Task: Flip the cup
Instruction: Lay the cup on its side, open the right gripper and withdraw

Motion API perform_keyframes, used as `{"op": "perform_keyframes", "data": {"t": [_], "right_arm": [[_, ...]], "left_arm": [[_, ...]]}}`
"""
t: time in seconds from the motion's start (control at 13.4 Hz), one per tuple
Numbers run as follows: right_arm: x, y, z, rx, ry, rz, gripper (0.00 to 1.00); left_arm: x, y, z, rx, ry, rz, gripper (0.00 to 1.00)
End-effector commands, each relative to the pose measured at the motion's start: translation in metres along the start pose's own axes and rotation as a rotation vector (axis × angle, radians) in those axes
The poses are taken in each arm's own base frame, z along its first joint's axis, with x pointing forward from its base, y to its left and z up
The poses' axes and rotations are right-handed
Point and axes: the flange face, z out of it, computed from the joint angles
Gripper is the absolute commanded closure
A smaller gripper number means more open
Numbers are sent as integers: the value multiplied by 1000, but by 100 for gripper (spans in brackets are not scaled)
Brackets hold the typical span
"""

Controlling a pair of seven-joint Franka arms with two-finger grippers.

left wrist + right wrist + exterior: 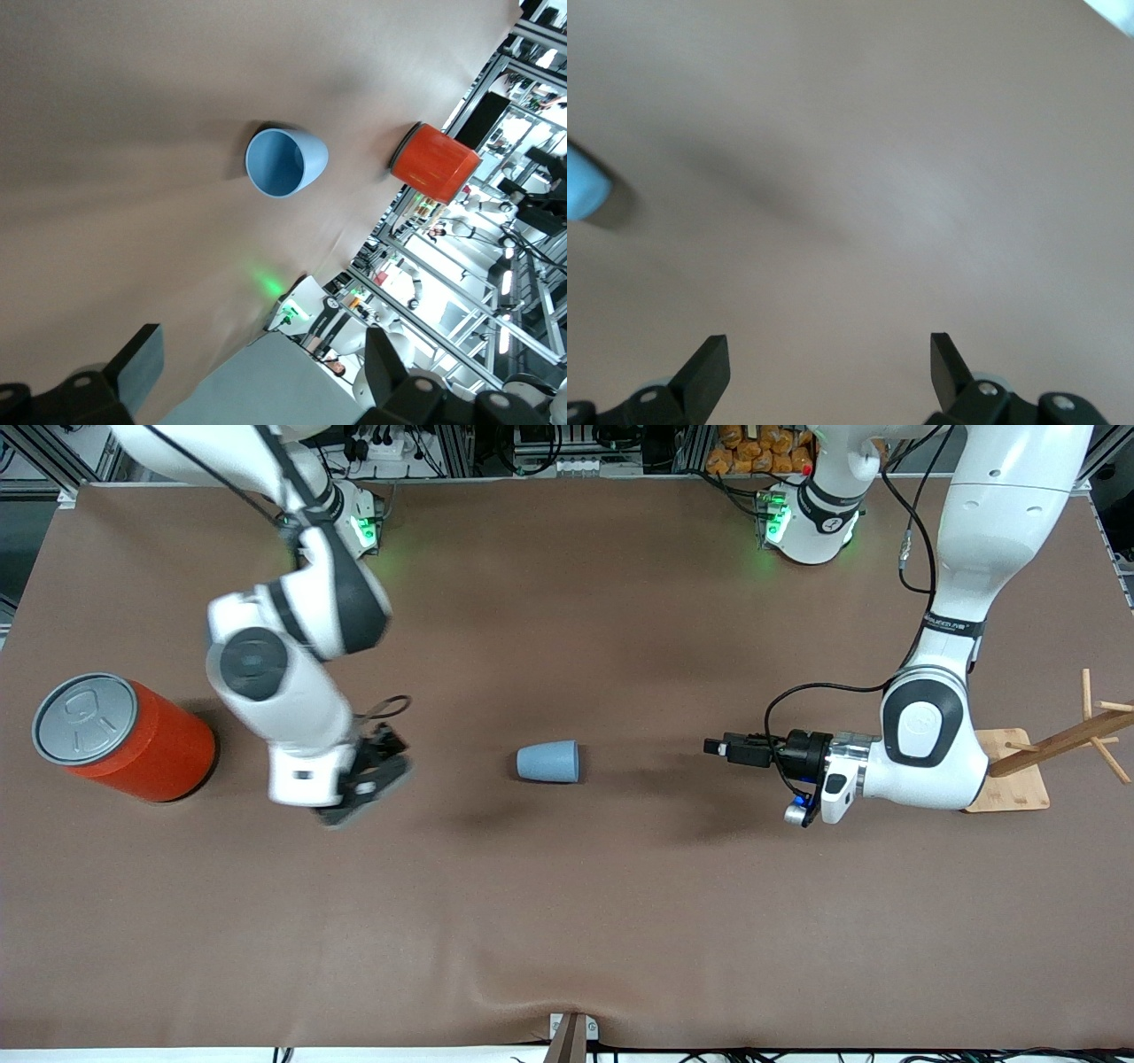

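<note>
Starting at the right arm's end of the table, we see the orange can (133, 737) with its grey lid, upright on the brown table (567, 921). Just beside it, toward the middle, the right gripper (372, 779) hangs well above the bare tabletop — its wrist view shows the fingers (709, 363) spread wide apart with nothing between them.

Near the middle of the table we find the cup (548, 763), light blue and lying on its side, its wider mouth turned toward the left arm's end; the left wrist view looks straight into that opening. The cup sits well apart from both grippers.

Next comes the left gripper (722, 748), pointing slantwise down toward the cup — fingers (142, 359) open and empty. At the left arm's end stands a wooden rack (1054, 753).
</note>
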Motion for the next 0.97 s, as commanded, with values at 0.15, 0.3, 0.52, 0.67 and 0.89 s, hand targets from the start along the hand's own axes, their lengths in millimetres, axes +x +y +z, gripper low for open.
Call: {"op": "perform_keyframes", "data": {"t": [0.15,0.3,0.52,0.67,0.89], "right_arm": [[-93,106,-74,2,-44,320,0],[-118,115,-98,4,-70,358,0],[-143,128,-126,77,-108,478,0],[-159,141,-140,146,-129,555,0],[-167,133,-171,144,-154,628,0]], "left_arm": [[-2,-7,24,-53,35,-31,0],[-2,-11,34,-40,53,-41,0],[-4,-10,54,-50,60,-56,0],[-5,-9,67,-44,66,-59,0],[-1,-9,77,-48,66,-57,0]]}}
